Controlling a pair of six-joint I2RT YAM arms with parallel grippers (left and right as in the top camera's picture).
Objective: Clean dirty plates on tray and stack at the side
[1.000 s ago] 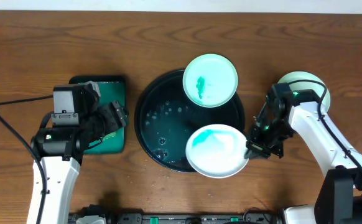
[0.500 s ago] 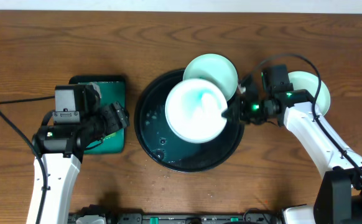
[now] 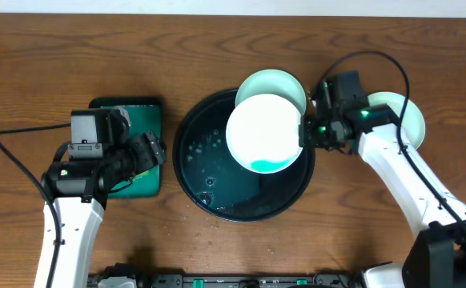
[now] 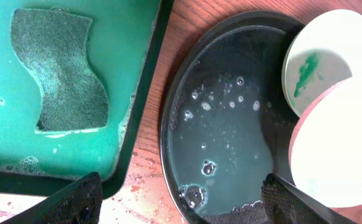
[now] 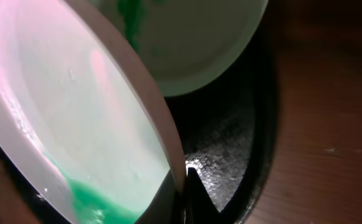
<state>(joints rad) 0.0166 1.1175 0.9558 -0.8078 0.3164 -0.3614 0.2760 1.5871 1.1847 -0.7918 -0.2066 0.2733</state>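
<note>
Our left gripper [image 3: 146, 152] hangs wide and empty by the edge of the green tray [image 3: 129, 112], the black tray [image 3: 205, 184] just right of it. Our right gripper [image 3: 304, 133] pinches a tilted plate [image 3: 263, 132] by its rim; the plate extends leftward over that tray.

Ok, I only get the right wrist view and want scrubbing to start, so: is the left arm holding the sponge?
Observer: No. The left gripper is open and empty. The sponge lies flat in the green tray.
Operator: Where is that gripper relative to the black tray?
Observer: It hovers over the green tray's right edge, just left of the black tray. It is well short of the held plate in the right gripper.
Operator: Any plates besides the two I see?
Observer: Yes, a third plate sits on the table, right of the black tray, partly hidden by the right arm.
</note>
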